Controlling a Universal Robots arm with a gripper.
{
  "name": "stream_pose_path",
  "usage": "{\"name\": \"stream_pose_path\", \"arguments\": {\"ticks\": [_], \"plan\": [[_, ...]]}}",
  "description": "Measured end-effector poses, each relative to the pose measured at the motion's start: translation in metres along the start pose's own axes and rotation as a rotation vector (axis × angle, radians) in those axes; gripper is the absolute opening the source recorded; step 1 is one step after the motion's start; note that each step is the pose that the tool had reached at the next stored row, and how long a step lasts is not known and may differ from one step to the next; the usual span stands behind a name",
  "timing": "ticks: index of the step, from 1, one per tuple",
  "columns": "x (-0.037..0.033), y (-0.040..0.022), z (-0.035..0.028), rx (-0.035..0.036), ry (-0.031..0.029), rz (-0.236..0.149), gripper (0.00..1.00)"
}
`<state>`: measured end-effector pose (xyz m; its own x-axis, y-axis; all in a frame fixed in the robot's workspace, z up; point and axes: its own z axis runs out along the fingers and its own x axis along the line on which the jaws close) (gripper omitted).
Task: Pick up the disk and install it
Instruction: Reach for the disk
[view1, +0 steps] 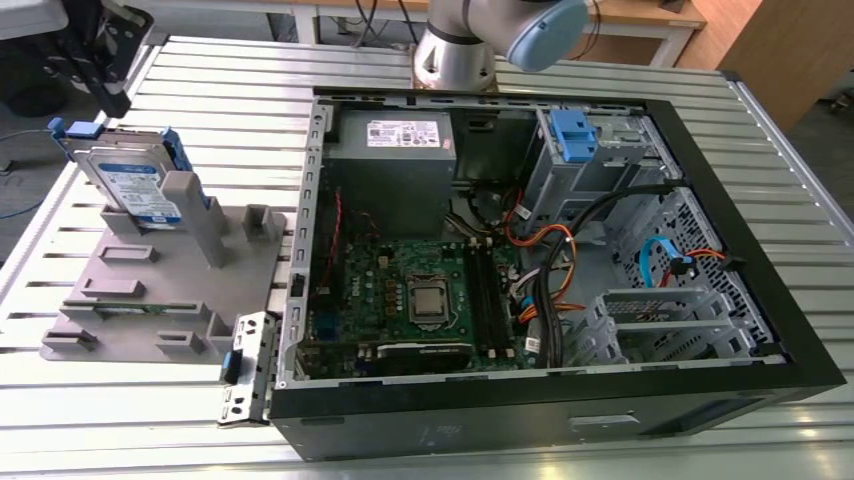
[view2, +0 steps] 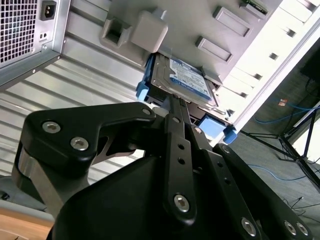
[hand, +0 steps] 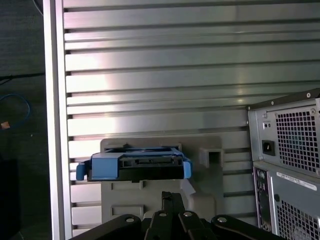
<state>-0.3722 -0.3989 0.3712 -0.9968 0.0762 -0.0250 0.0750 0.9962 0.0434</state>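
Misalignment worries us: the disk (view1: 138, 190) stands on edge in the grey holder (view1: 147, 290) beside the case (view1: 467, 420), and the gripper (view2: 173, 105), clenched or released we cannot tell, could knock it askew.

A robotics lab or workshop: a ribbed aluminium worktable (view1: 200, 70) carries an opened black computer tower (view1: 534, 425), with wooden benches (view1: 654, 18) far behind.

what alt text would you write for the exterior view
The disk stands on edge in a grey fixture on a slatted metal table, at the exterior view's left. Beside it lies an open computer case with its motherboard exposed; part of the arm is at the top edge.
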Motion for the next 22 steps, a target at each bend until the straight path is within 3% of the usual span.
{"name": "stream_pose_path", "arguments": {"ticks": [8,22], "plan": [[0.0085,-0.0005,0.0086,0.0009,-0.0003,0.000,0.11],[0.0189,0.0039,0.0207,0.0027,-0.0002,0.000,0.11]]}}
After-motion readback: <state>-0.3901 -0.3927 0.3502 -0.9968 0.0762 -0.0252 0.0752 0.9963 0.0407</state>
